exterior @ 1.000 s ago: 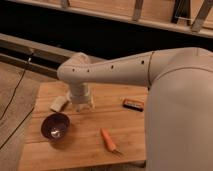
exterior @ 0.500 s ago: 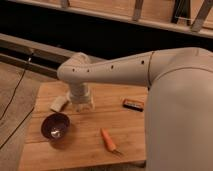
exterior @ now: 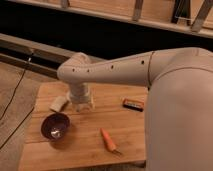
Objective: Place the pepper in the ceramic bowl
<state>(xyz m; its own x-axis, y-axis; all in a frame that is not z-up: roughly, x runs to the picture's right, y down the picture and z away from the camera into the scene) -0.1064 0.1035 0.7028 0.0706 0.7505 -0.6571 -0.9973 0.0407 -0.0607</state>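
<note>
The pepper (exterior: 108,140), a slim orange tapered piece, lies on the wooden table (exterior: 90,150) near its front edge. The ceramic bowl (exterior: 55,126), dark purple and glossy, stands upright at the front left of the table. My gripper (exterior: 82,104) hangs from the white arm and points down at the table's back left. It is behind the bowl and well to the left of the pepper, touching neither. Nothing shows in its grasp.
A pale block (exterior: 59,103) lies flat just left of the gripper. A dark bar with an orange edge (exterior: 133,103) rests at the back right. My white arm (exterior: 170,100) covers the table's right side. A dark cable (exterior: 17,90) trails over the floor at left.
</note>
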